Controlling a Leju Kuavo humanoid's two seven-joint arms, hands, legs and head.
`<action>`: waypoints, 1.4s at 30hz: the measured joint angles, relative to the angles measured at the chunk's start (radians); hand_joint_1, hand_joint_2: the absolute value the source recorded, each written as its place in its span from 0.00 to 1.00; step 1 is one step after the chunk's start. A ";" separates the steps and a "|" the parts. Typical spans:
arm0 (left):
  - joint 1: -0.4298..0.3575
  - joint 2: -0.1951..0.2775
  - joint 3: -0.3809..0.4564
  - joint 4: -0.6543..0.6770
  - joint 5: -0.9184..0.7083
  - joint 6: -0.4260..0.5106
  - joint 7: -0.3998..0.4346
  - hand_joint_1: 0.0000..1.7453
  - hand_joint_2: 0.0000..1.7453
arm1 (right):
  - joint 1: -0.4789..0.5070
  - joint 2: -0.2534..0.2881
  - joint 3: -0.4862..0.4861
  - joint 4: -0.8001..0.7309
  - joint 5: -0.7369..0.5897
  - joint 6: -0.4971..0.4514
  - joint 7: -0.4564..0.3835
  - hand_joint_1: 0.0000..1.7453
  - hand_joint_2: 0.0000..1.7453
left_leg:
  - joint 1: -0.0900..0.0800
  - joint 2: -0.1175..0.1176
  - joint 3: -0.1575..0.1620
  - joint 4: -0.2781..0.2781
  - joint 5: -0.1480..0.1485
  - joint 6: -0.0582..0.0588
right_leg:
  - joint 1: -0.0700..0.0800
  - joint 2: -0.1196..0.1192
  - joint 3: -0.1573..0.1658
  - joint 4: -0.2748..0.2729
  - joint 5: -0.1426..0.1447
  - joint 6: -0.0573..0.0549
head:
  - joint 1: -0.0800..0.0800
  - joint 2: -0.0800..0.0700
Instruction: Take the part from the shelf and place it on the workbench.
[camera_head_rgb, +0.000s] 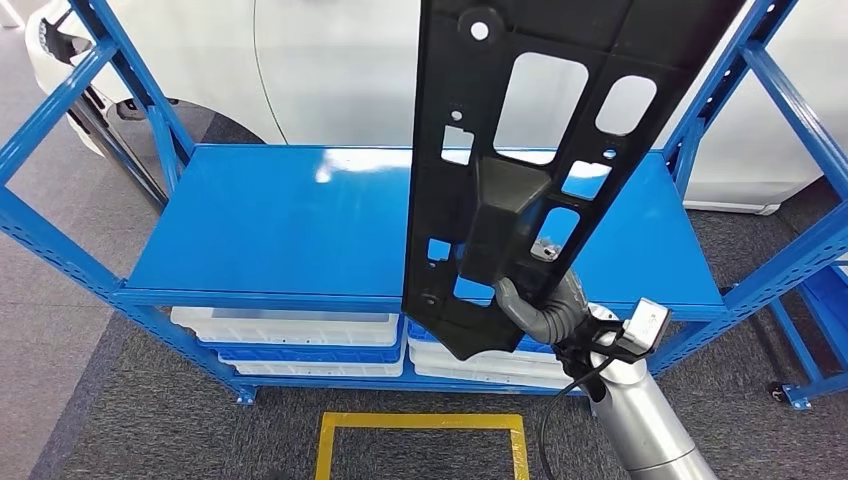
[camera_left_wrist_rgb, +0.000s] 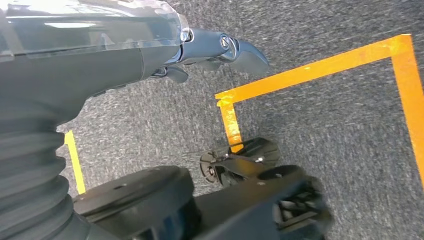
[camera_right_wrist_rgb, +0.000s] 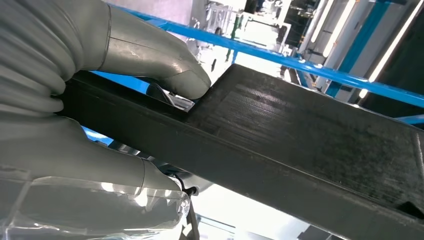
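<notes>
Our right hand (camera_head_rgb: 535, 305) is wrapped tight around the long black plastic part full of holes (camera_head_rgb: 520, 150). In the right wrist view our thick grey thumb (camera_right_wrist_rgb: 155, 60) presses on one side of the part (camera_right_wrist_rgb: 310, 145) and our grey fingers (camera_right_wrist_rgb: 100, 165) press on the other side, so the part sits squeezed between them. We hold it near its lower end.

The part is flat, dark and a bit shiny. It stands almost straight up in front of us and leans a little to the right at the top. It has many cut-out holes: big ones with round corners, small square ones and little round ones. A thicker raised block sits in its middle. Up close, its skin looks rough, with fine lines in it. We see no words or labels on it.

The part hangs in the air in front of the blue metal shelf (camera_head_rgb: 300, 230) and does not touch it. Under the shelf board lie white plastic trays (camera_head_rgb: 285, 328).

Our left hand (camera_left_wrist_rgb: 220, 50) hangs low over the grey carpet floor (camera_left_wrist_rgb: 325, 125). Its dark fingers are tucked close together and it holds nothing.

On the floor are yellow tape lines (camera_head_rgb: 420, 425) that make a box shape. Behind the shelf is a white car body (camera_head_rgb: 330, 60).
</notes>
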 joint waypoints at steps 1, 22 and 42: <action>0.000 0.000 0.000 0.000 0.001 0.000 0.007 0.00 1.00 | 0.003 0.000 0.000 0.000 -0.005 0.005 0.000 1.00 1.00 | 0.000 0.000 0.013 -0.027 0.024 0.001 | 0.000 0.000 0.001 0.000 -0.001 0.001 | 0.000 0.000; 0.014 0.003 0.024 0.000 -0.009 -0.011 0.113 0.00 1.00 | 0.150 0.004 -0.058 -0.082 -0.003 -0.007 0.046 1.00 1.00 | -0.004 -0.007 0.060 -0.286 0.208 0.029 | 0.012 0.002 0.093 0.000 -0.077 0.028 | 0.000 0.000; 0.014 0.008 0.022 0.001 -0.019 -0.014 0.100 0.00 1.00 | 0.201 0.005 -0.089 -0.122 0.014 0.012 0.039 1.00 1.00 | -0.004 0.003 0.192 -0.327 0.116 0.057 | 0.002 -0.005 -0.097 0.093 -0.036 0.045 | 0.000 0.000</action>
